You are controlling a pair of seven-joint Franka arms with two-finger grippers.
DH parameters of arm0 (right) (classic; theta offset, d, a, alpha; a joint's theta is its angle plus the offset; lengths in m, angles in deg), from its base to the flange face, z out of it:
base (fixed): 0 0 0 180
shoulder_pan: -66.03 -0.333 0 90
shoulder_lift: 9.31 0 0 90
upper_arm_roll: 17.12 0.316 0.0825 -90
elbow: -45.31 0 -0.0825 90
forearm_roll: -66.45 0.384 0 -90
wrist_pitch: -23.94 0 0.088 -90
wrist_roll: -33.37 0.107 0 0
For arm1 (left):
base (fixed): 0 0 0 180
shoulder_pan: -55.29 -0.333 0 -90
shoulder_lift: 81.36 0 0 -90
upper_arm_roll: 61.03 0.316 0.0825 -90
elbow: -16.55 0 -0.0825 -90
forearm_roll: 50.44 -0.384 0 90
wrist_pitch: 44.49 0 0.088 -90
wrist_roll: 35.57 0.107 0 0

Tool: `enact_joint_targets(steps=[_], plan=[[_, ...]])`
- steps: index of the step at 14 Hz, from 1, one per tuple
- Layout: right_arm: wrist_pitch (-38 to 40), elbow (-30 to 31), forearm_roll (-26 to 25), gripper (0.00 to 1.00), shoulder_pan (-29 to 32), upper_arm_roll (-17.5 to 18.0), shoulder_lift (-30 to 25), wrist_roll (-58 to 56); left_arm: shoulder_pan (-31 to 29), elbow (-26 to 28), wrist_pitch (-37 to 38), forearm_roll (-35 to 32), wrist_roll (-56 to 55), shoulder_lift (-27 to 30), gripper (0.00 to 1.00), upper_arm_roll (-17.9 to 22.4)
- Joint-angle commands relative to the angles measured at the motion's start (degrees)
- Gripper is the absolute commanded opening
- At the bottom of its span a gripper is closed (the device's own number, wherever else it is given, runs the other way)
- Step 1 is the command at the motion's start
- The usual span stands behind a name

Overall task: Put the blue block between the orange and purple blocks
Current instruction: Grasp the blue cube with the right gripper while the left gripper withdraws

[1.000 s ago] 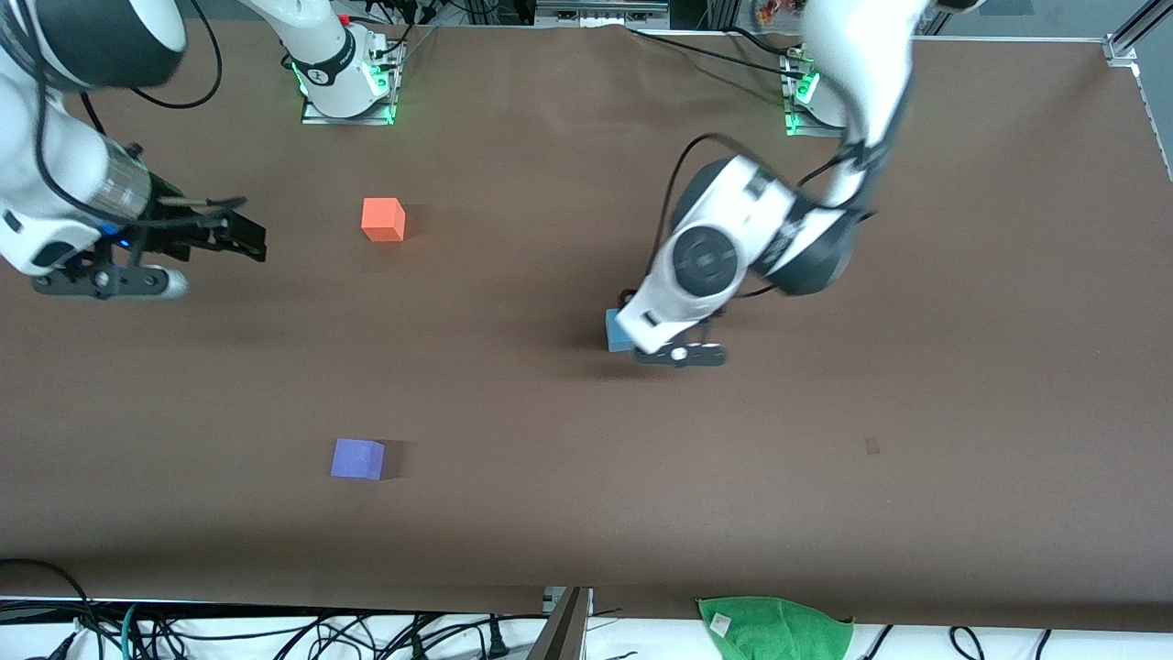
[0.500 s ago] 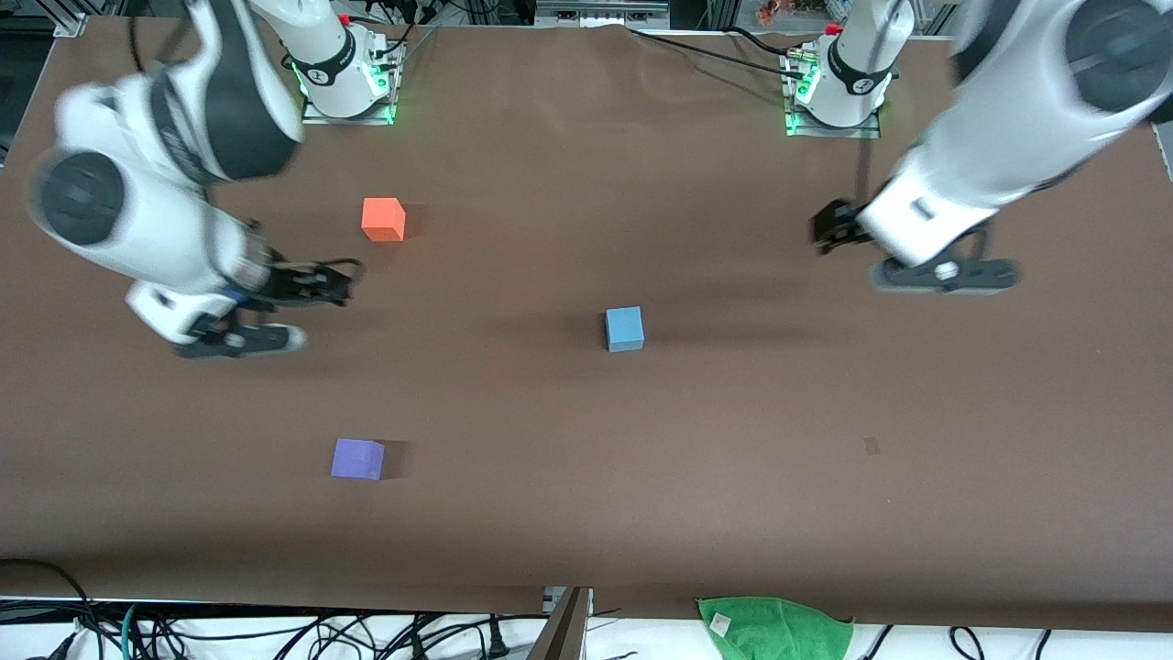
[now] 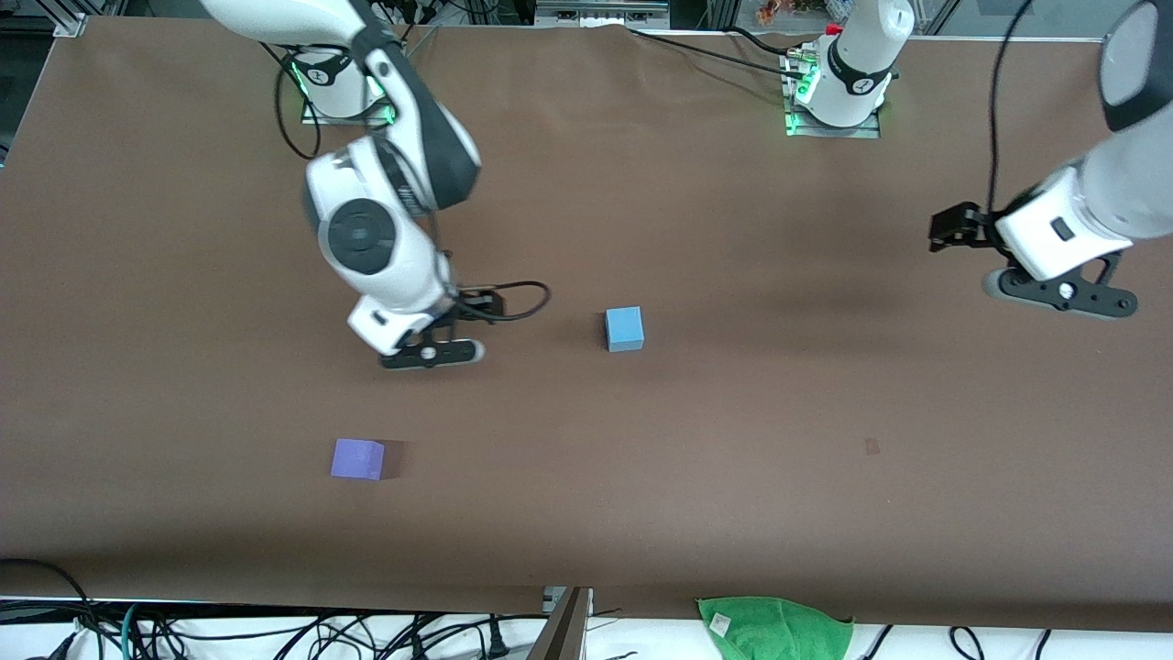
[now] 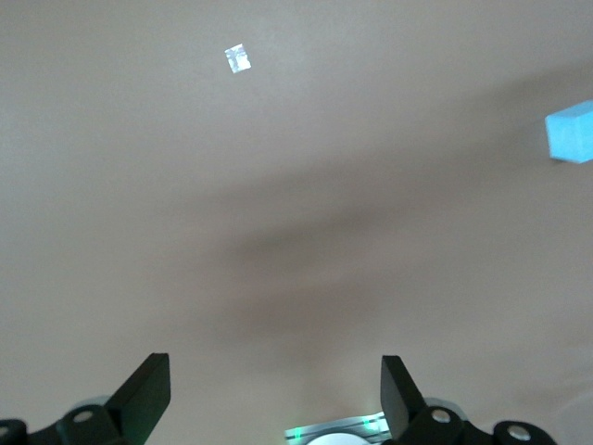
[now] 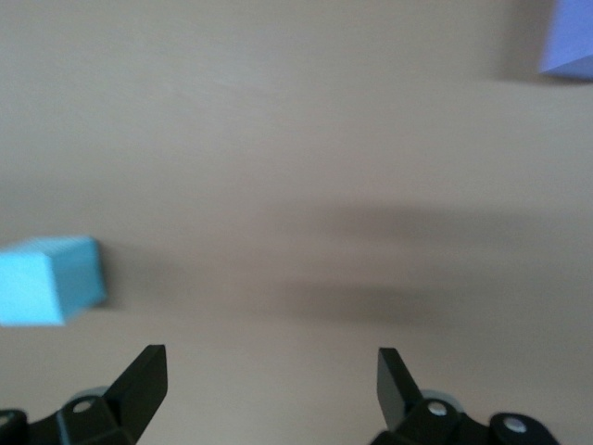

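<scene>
The purple block (image 3: 356, 458) sits on the brown table (image 3: 733, 477) nearest the front camera, toward the right arm's end and nearer to that camera than the right gripper (image 5: 269, 394); in the right wrist view only its corner (image 5: 567, 39) shows at the edge of the picture. The blue block (image 3: 624, 328) rests flat on the table about mid-length, farther from the front camera than the purple block, untouched and well apart from both grippers; it shows at the edge of the right wrist view (image 5: 51, 280), ahead of the claw and off to one side. The right gripper (image 3: 431, 353) hangs high over bare table between the purple block and the blue block's row, toward the right arm's end from the blue block, its fingers (image 5: 139, 380) spread wide and holding nothing. The left gripper (image 3: 958, 229) hovers over bare table at the left arm's end, well apart from the blue block (image 4: 572, 132); its fingers (image 4: 148, 389) too are released, splayed apart with nothing between them. The orange block cannot be seen; the right arm covers that part of the table.
</scene>
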Motion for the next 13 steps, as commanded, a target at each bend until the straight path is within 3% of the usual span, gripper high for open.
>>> enact_joint_targets(steps=[1, 2, 5, 11, 13], plan=[[-8.8, -1.2, 0.7, 1.00, -6.4, -0.5, 4.9, 11.4, -2.5, 4.9, -2.1, -0.8, 4.3, 3.4, 1.00, -1.1], [-11.4, -2.5, 0.7, 1.00, -8.8, -0.5, 7.4, 14.3, -2.4, 7.5, -3.2, -0.9, 4.0, 5.0, 1.00, -1.3], [-14.7, -9.6, -0.2, 1.00, -14.6, -1.1, 15.4, 23.1, -2.4, 22.2, -12.8, -0.9, 0.9, 14.8, 1.00, -1.4], [-17.3, -10.4, -5.2, 1.00, -15.9, -1.1, 17.1, 22.7, -3.9, 17.6, -13.1, 0.9, -4.1, 11.6, 1.00, -0.5], [-18.2, -10.4, -5.3, 1.00, -16.6, -1.1, 17.5, 23.2, -4.3, 11.1, -12.7, -0.1, -8.5, 6.5, 1.00, -0.6]])
